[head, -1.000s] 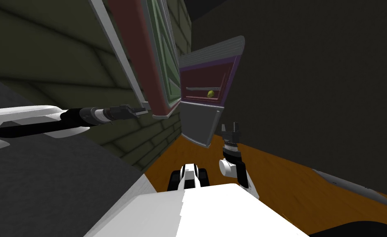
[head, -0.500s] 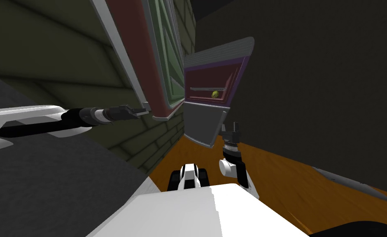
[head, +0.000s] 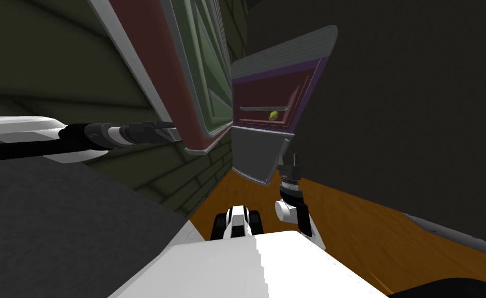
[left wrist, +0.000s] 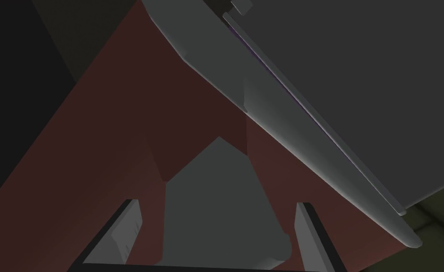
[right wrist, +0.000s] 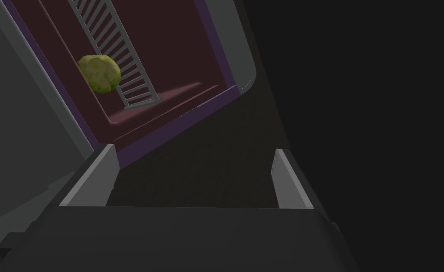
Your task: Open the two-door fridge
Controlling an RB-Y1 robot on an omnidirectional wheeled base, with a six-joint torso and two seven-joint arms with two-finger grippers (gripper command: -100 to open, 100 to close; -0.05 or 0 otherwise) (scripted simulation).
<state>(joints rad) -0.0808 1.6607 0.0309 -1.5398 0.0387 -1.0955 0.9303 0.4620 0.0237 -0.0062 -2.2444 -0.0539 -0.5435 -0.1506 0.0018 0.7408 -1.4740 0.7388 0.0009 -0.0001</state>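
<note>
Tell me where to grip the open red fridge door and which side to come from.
Take the grey handle jutting from the red door near its lower corner. Come straight at the door's face with the left claw, whose open fingers stand either side of the handle's flat flanks; closing there should hold. The broad face itself offers nothing to pinch.

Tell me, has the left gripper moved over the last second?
Yes. Judged against the fridge's open compartment, the left gripper has drawn farther off to my left, and the red door has swung wider with it.
</note>
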